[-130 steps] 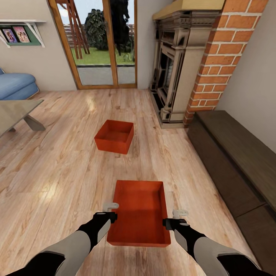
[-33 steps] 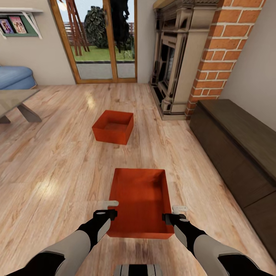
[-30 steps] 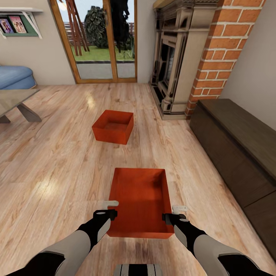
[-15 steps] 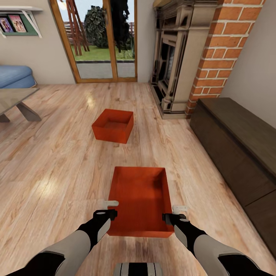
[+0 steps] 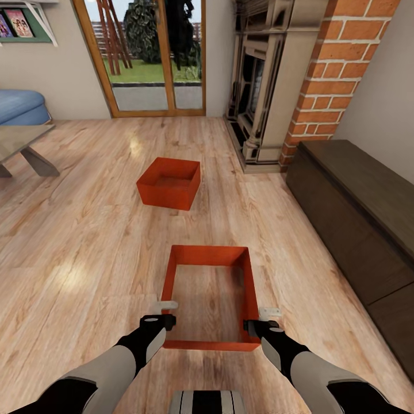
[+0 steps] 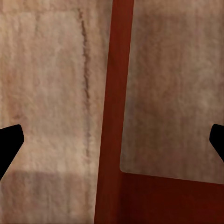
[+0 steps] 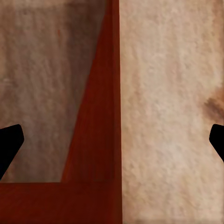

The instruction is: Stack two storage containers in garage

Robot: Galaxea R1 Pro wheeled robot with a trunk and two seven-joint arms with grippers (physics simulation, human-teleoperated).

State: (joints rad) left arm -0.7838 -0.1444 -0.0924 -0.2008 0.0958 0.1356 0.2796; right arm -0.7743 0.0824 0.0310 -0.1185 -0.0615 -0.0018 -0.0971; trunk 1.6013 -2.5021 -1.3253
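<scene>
Orange-red, the near container lies on the wood floor between both grippers, long axis pointing away from the robot; the far container sits ahead, well apart. The left gripper and right gripper flank its near corners. In the left wrist view, the open fingertips straddle one long wall. In the right wrist view, the open fingertips straddle the other wall.

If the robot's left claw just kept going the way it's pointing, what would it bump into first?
Most likely the side wall of the nearer orange bin, which runs between the open left claw's fingers in its wrist view. Depth is hard to judge; if it misses, the wood floor comes next.
</scene>
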